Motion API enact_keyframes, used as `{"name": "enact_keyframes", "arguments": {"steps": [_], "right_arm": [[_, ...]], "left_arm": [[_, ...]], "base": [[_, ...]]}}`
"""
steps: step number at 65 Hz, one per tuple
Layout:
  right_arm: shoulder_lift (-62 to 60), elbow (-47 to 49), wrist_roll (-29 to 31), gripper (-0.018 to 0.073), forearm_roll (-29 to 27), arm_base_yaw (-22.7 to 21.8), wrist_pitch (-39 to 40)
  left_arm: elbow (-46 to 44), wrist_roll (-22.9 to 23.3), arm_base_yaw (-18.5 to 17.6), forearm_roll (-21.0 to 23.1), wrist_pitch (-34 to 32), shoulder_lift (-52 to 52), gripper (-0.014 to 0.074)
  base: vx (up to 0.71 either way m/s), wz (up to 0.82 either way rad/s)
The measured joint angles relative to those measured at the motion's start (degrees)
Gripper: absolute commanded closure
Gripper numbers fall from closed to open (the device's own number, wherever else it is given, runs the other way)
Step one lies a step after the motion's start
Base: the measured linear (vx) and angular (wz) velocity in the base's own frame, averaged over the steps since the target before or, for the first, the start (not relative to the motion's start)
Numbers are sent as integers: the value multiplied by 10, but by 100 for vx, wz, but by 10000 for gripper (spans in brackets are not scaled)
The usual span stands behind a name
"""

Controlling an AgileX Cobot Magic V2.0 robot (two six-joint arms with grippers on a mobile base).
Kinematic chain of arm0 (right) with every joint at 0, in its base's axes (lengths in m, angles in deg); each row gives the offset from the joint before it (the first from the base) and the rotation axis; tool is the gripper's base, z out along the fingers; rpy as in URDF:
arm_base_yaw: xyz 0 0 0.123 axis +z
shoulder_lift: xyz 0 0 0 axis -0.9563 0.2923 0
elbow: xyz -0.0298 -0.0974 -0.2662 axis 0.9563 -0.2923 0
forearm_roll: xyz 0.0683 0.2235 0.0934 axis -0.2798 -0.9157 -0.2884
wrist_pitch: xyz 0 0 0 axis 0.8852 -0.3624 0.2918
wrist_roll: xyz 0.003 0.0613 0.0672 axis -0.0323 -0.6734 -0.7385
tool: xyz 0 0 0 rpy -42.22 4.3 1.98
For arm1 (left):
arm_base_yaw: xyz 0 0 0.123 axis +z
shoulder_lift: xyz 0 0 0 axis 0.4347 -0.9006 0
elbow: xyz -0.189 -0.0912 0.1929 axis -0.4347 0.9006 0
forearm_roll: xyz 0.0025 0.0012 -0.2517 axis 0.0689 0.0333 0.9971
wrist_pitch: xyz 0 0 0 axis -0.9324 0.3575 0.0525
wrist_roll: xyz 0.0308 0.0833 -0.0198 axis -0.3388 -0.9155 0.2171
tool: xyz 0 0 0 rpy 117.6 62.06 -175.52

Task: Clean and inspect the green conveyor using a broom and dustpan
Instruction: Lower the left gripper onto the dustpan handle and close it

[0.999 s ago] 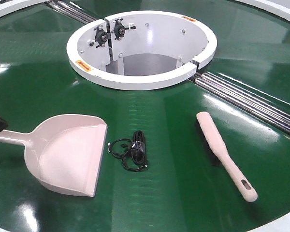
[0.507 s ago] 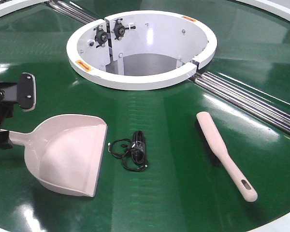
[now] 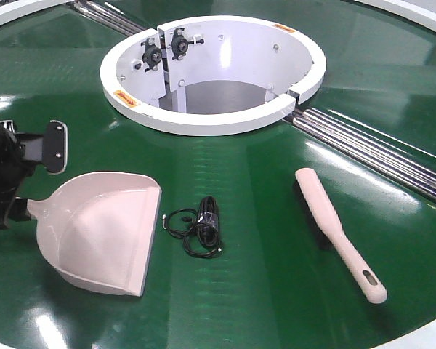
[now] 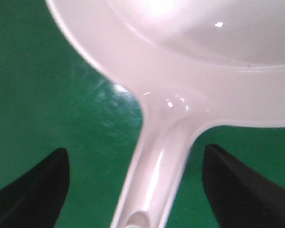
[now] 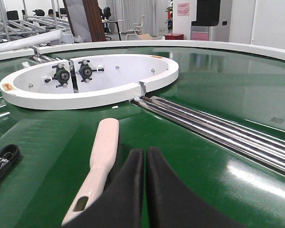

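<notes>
Left gripper [image 4: 134, 151]: jaws wide open, straddling the handle of the dustpan [image 3: 102, 233], apparently without contact. The dustpan lies at lower left on the green conveyor [image 3: 276, 305]. Right gripper [image 5: 145, 154]: jaws pressed together, empty, just right of the broom [image 5: 102, 156] at bottom centre.

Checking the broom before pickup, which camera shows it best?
The exterior front view: the whole broom lies unobstructed on the green conveyor. The right wrist view shows it foreshortened, its handle end beside the shut right tool. The left wrist view misses it.
</notes>
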Motion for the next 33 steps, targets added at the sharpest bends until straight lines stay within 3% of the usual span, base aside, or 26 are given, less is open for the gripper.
{"name": "enact_keyframes", "arguments": {"steps": [19,33], "right_arm": [[0,0,0,568,0,0,0],[0,0,0,568,0,0,0]], "left_arm": [[0,-52,0,-5,7,-30,66],[0,-58,0,-27,10,-52,185]], "base": [[0,0],[0,0]]}}
